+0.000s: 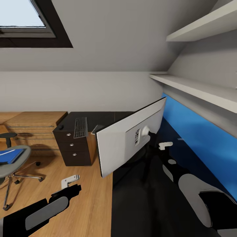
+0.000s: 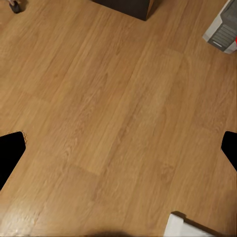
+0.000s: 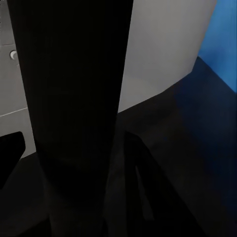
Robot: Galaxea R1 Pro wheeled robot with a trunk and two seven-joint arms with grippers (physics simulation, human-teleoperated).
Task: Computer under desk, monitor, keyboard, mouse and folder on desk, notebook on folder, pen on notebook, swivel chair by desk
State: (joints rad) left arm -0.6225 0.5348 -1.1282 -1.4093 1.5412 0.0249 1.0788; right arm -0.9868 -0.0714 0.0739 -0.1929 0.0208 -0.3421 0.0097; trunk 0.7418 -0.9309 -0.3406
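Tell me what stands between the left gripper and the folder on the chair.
Nothing visible does. The left gripper hangs open over the wooden floor. The folder lies on the seat of the chair, farther to the left, with only floor and the chair's own base between them.

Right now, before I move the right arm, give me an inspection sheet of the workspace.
Surface: black desk, glossy, blue wall panel behind.
Job's things: monitor tilted over desk, rear towards camera; keyboard and mouse on drawer end; blue folder on swivel chair; computer on floor.
Clutter: nothing seen.
Claws: left claw open, over bare floor; right claw by monitor neck, grip unclear.
Cables: nothing seen.
Surroundings: skylight, wall shelves, wooden shelving unit.
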